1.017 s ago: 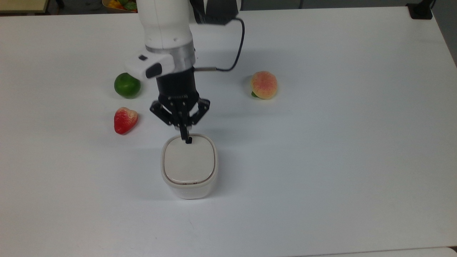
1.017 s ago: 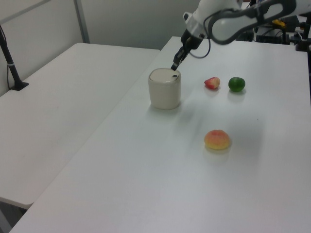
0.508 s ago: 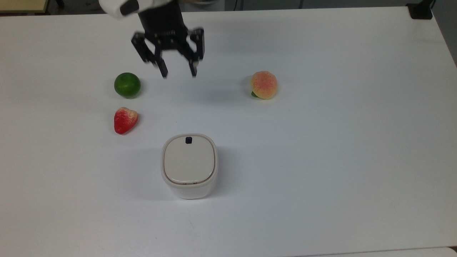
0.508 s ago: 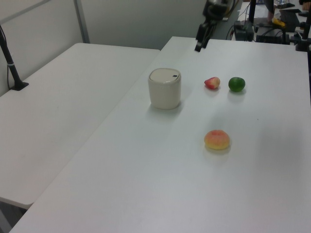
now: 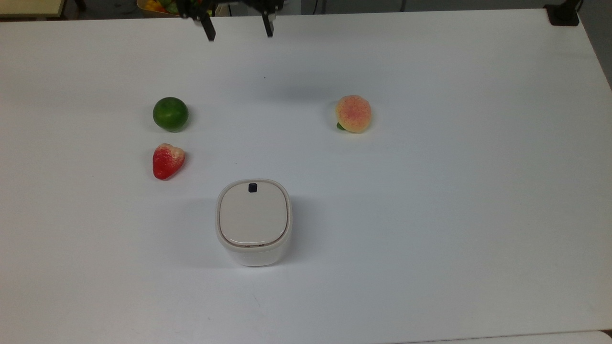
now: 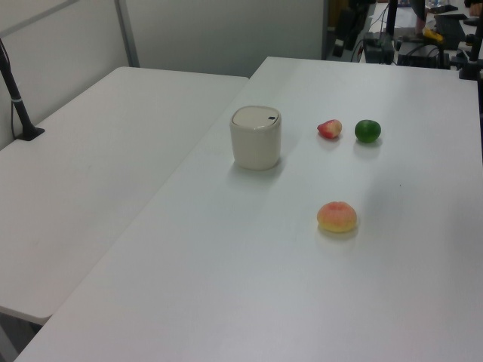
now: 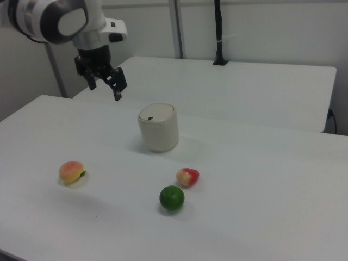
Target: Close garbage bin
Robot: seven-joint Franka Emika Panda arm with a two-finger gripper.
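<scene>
On the white worktop (image 5: 430, 215) we see the garbage bin (image 5: 253, 222) standing upright with its beige lid lying flat and shut, black button (image 5: 252, 188) toward the top view's top. Our fingers (image 5: 209, 29) hang spread apart and empty at the top view's upper edge, well clear of the bin. Between them lie a lime (image 5: 170, 114) and strawberry (image 5: 167, 161); a peach (image 5: 353, 113) sits off to the top view's right.

In the top view, the bin (image 5: 253, 221) stands on the table (image 5: 430, 215). The strawberry (image 5: 167, 161) lies near the bin's upper left, the lime (image 5: 170, 114) just beyond it. The peach (image 5: 353, 113) lies well up-right of the bin. The hand (image 5: 237, 28) hangs far above the bin, fingers apart.
</scene>
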